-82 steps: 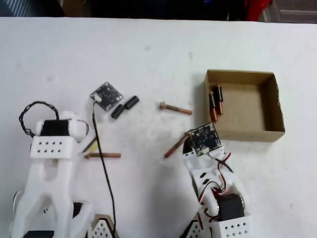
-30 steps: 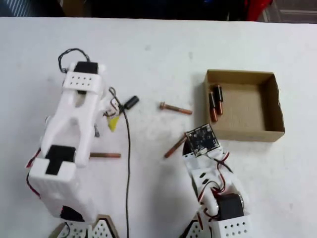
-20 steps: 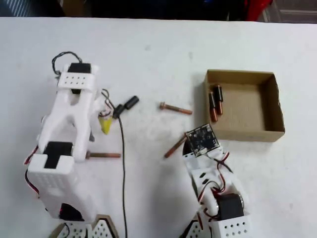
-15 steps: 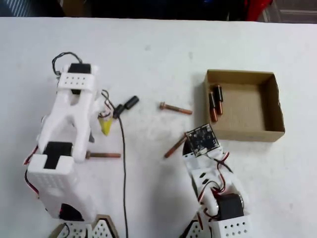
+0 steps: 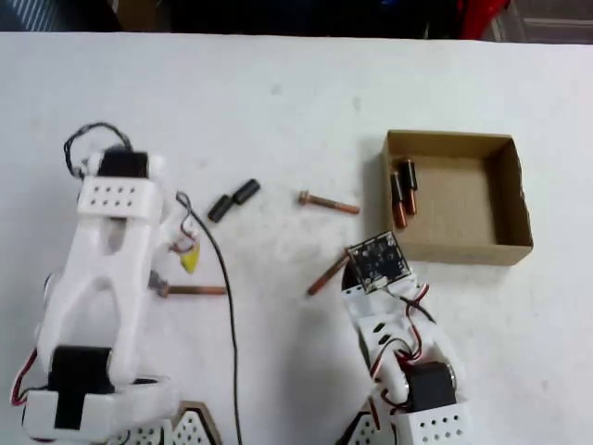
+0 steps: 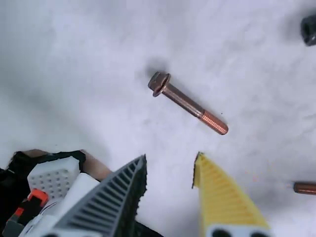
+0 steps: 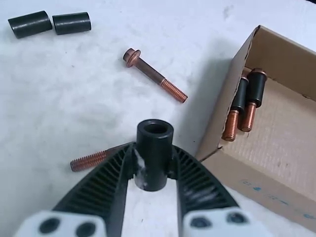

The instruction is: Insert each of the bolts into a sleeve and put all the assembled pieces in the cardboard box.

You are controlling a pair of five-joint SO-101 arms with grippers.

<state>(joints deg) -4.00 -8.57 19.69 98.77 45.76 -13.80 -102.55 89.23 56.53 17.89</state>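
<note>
Three copper bolts lie loose on the white table: one at the left (image 5: 192,290), one in the middle (image 5: 329,203) and one near my right arm (image 5: 326,275). Two black sleeves (image 5: 232,200) lie end to end. My left gripper (image 6: 170,163) stands open just short of the left bolt (image 6: 187,102), its black and yellow fingers apart. My right gripper (image 7: 154,148) is shut on an upright black sleeve (image 7: 154,160) beside the cardboard box (image 7: 276,148). Two assembled pieces (image 5: 403,190) lie in the box (image 5: 505,199).
The left arm's black cable (image 5: 218,278) trails across the table between the arms. The box's near wall (image 5: 463,250) stands right by my right wrist. Open table lies beyond the sleeves and the box.
My left arm has pulled back from the two sleeves toward the near left and now hangs by the left bolt. Both sleeves show again. The right arm has kept still.
</note>
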